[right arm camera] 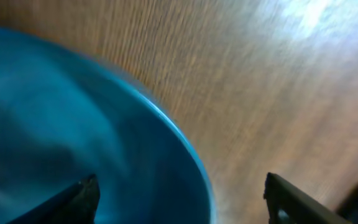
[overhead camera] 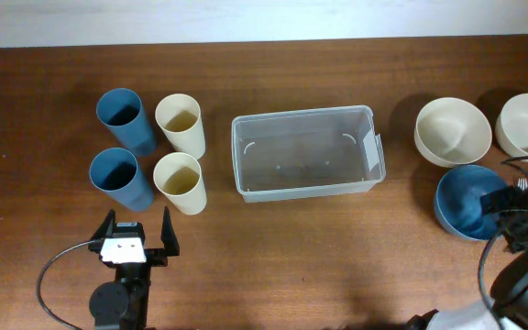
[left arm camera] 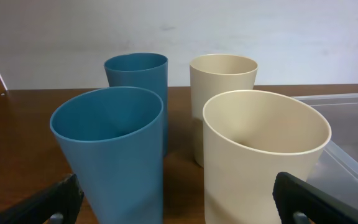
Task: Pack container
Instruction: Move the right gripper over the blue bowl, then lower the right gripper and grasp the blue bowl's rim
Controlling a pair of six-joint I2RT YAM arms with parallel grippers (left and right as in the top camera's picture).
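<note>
Clear rectangular plastic container [overhead camera: 305, 156] sits mid-bench [overhead camera: 337, 266], empty, w/ the round blue bowl [overhead camera: 461, 197] well off to its right. Right claw [right arm camera: 180, 186] is apart, fingers astride the bowl's rim, not pinching yet; left claw [overhead camera: 137, 223] gapes wide near the nearer tall blue cup [overhead camera: 117, 177], holding nothing. IMO best to seat the rim deep btwn the fingers, squeeze square, then lift straight so it won't tip.

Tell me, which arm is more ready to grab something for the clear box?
The right arm. Its jaws sit open across the blue bowl rim, one inside, one outside. The left arm has open jaws short of the cups, touching none. The container is empty.
</note>
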